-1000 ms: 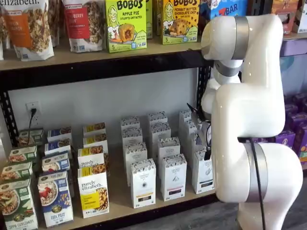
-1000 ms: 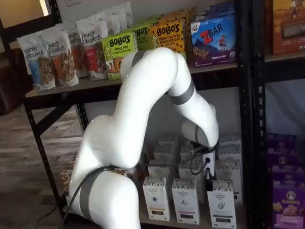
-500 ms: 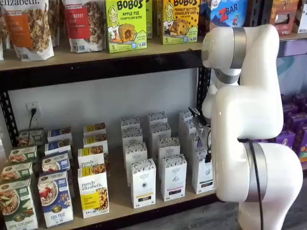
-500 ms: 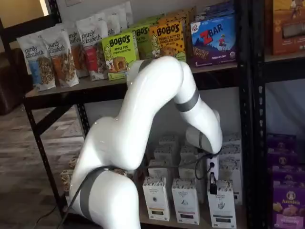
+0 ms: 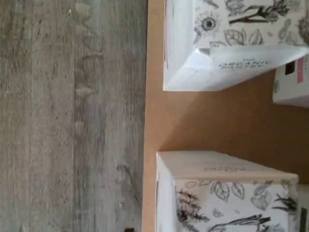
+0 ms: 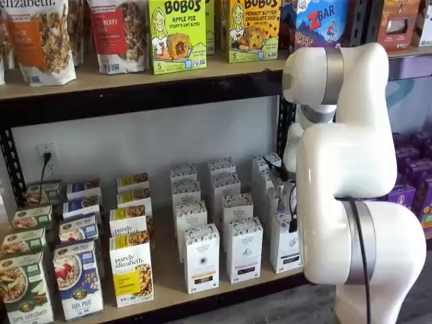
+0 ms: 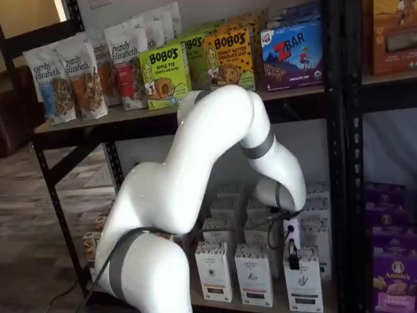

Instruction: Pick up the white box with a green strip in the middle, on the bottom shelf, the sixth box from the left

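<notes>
White cartons with black botanical drawings fill the right half of the bottom shelf (image 6: pixel 165 270), standing upright in three columns that run back toward the wall. The white box (image 6: pixel 285 246) is the front carton of the rightmost column, at the board's front edge and partly hidden by the white arm (image 6: pixel 351 169). Its speckled top band and small dark label show, but the green tint is too faint to make out.

In a shelf view, the gripper (image 7: pixel 292 256) hangs from the arm's wrist directly over the top of the white box (image 7: pixel 303 282), very close to it or touching. Only a single dark finger shape shows, side-on with a cable looped beside it, so I cannot tell whether the fingers are spread or pressed together. Nothing is visibly pinched, and the carton stands on the board.

From the wrist view, two of these cartons show on the tan wooden board (image 5: pixel 217 121), set apart with bare wood between them. One carton (image 5: pixel 227 43) reads "ORGANIC PANTRY"; the other (image 5: pixel 222 193) shows leaf drawings. Which of them is the target I cannot tell. Grey wood-plank floor (image 5: pixel 72 116) lies beyond the board's edge.

Yellow-banded purely elizabeth boxes (image 6: pixel 131 270) stand left of the white cartons, and Bobo's boxes (image 6: pixel 177 34) sit on the shelf above.
</notes>
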Robot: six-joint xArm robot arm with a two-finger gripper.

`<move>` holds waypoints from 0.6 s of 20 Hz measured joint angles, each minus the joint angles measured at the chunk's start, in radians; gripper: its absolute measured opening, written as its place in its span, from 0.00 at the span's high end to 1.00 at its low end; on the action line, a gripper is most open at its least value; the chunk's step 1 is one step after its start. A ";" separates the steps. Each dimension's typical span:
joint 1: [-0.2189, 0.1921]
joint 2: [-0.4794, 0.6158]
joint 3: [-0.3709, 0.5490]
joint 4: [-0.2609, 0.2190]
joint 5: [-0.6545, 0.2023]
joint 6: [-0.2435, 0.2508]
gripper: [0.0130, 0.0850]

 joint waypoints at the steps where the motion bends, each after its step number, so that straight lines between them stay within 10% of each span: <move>1: 0.000 0.006 -0.007 -0.026 0.003 0.022 0.00; 12: 0.004 0.065 -0.071 -0.184 0.026 0.168 0.00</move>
